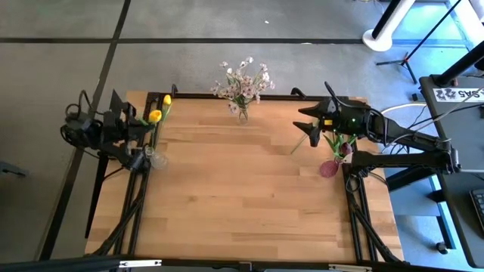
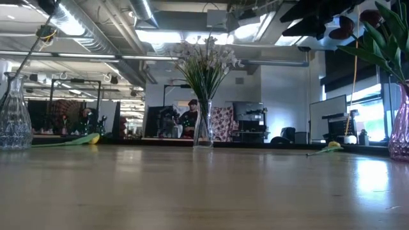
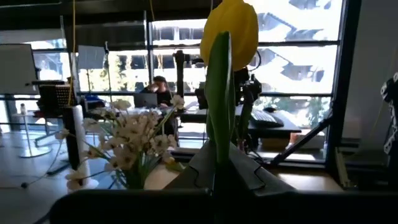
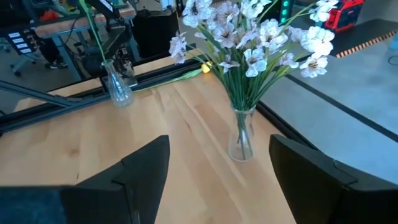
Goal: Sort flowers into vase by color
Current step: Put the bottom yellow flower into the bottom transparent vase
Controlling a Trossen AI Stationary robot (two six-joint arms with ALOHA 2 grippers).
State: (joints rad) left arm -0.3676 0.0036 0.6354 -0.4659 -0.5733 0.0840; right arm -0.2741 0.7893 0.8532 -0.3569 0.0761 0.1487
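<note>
My left gripper (image 1: 144, 125) is at the table's left side, shut on a yellow tulip (image 3: 230, 31) that stands above its fingers. Its stem slants down toward a clear vase (image 1: 155, 158); whether the end is inside, I cannot tell. A second yellow tulip (image 1: 167, 99) lies on the table near the far left corner. Pale blossom sprays (image 1: 243, 81) stand in a glass vase (image 4: 241, 138) at the far middle. My right gripper (image 1: 306, 125) is open, above the table beside a pink vase (image 1: 329, 168) holding maroon tulips (image 1: 345, 148). Another flower (image 2: 329, 148) lies flat under it. My left gripper pinches the yellow tulip's green stem (image 3: 217, 124) between its two fingers, a short way below the flower head. The head stands up above the fingers, and the stem runs on below them toward the clear vase (image 2: 14, 121). The fingers lie across the stem.
Bare wooden tabletop (image 1: 242, 204) spreads across the middle and near side. A black frame rail (image 4: 68, 99) runs along the far edge. Beyond the table are monitors, stands and a seated person (image 3: 155, 90).
</note>
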